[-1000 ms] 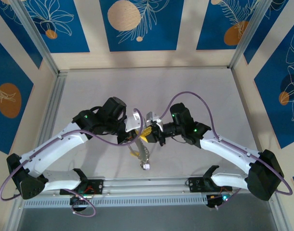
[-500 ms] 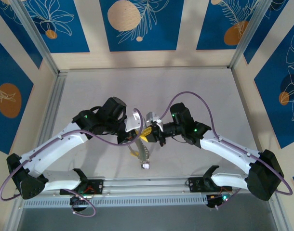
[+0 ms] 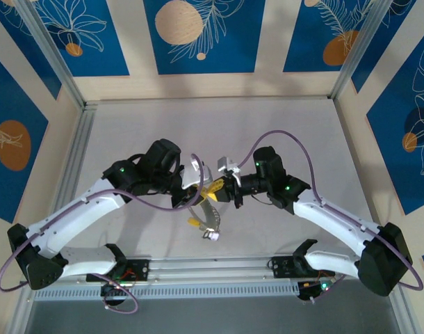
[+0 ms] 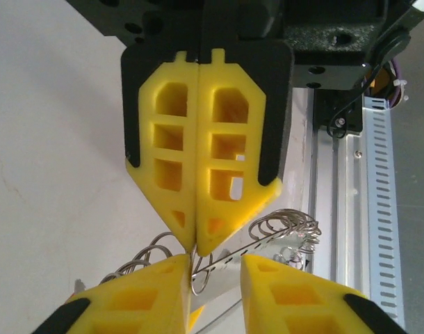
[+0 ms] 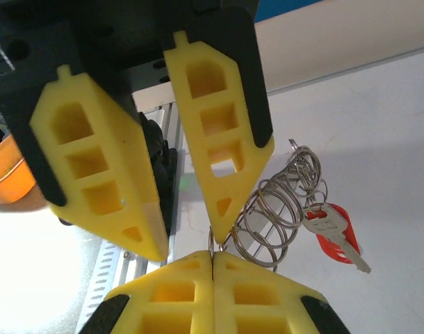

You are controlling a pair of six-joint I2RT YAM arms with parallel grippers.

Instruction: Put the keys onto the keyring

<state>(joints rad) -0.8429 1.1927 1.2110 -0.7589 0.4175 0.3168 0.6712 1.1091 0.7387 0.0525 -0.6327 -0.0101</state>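
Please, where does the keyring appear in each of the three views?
Top external: keyring at centre, hanging below the right hand.
Left wrist: keyring at lower centre, under the shut right hand.
Right wrist: keyring right of centre, beside the red key.
Landmark: the shut yellow right hand.

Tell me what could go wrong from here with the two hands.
The left hand is open, so only the right hand, pinching at its tips, carries the key ring; it may slip and drop. The red key hangs free and could swing and snag when the hands part.
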